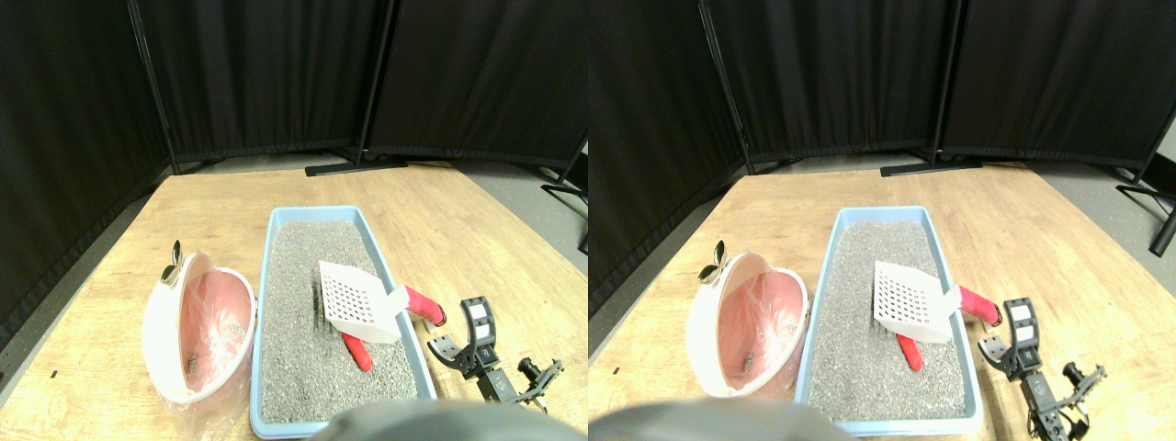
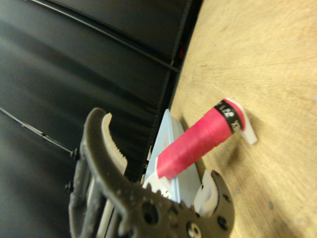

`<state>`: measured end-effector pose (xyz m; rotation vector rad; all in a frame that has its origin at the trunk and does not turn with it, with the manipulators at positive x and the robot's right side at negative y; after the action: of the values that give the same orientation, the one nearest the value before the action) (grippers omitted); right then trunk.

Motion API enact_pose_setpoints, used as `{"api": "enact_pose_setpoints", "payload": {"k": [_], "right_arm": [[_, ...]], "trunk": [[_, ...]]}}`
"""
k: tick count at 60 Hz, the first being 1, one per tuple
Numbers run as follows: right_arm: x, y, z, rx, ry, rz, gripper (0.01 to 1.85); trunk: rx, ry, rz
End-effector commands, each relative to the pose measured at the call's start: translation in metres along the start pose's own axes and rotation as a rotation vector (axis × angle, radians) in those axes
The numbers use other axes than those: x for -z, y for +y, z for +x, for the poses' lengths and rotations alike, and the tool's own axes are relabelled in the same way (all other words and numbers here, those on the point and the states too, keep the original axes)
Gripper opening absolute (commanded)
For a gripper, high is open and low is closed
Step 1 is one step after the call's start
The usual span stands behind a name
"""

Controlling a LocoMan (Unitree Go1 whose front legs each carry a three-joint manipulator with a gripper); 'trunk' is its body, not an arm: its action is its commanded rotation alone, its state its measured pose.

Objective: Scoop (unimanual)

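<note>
Reaching in from the near right, the right gripper (image 1: 467,333) sits low over the wooden worktop (image 1: 478,239), just right of the litter tray and apart from everything. In the wrist view its fingers (image 2: 111,141) stand spread wide with nothing between them, and the red-wrapped handle (image 2: 198,141) lies ahead of the gap, untouched. A black band near the handle's white end carries lettering too blurred to read.

The light blue litter tray (image 1: 266,276) runs from near to far in the middle of the worktop, filled with grey litter (image 1: 303,303). A small red object (image 1: 357,351) lies on the litter toward the near right side. The white scoop (image 1: 354,300) rests tilted, its slotted blade on the litter beside the right wall, touching the red object's far end, and its handle (image 1: 424,304) slopes out over the tray's right rim to just beside the gripper.

Left of the tray, touching or nearly touching its wall, a white bin (image 1: 156,322) lined with clear plastic lies tipped toward the tray, showing a pink inside with a small grey lump at the near bottom. A metal clip (image 1: 173,262) stands on its far rim.

Black curtains (image 1: 276,73) on stands close off the far side.
</note>
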<state>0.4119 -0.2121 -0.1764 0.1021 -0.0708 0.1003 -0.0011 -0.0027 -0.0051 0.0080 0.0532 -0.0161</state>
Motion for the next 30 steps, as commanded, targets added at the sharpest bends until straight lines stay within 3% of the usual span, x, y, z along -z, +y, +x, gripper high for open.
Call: {"api": "enact_pose_setpoints", "payload": {"k": [1, 22, 30], "right_arm": [[-0.003, -0.002, 0.006, 0.001, -0.008, 0.046, 0.97], [0.012, -0.006, 0.019, 0.068, 0.082, 0.123, 0.97], [0.017, -0.006, 0.026, 0.062, 0.106, 0.132, 0.94]], "trunk": [[-0.007, 0.006, -0.015], [-0.014, 0.014, -0.02], [-0.016, 0.02, -0.021]]}}
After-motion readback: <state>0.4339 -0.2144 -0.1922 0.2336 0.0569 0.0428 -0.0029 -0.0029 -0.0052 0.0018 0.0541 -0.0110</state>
